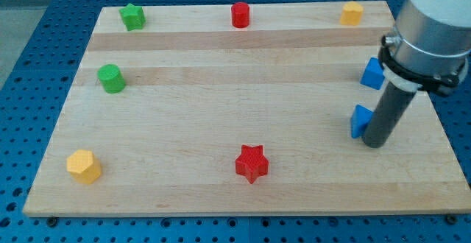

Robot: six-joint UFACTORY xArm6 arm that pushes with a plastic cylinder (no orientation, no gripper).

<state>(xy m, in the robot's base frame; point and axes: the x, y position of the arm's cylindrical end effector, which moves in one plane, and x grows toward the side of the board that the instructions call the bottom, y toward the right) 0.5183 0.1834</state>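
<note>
my tip (374,144) over the board's right part
dark rod end touching a small blue block (360,121) at its 9 o'clock; a blue cube (372,74) sits near, at 12 o'clock.

No readable text, labels or numbers anywhere in view
</note>
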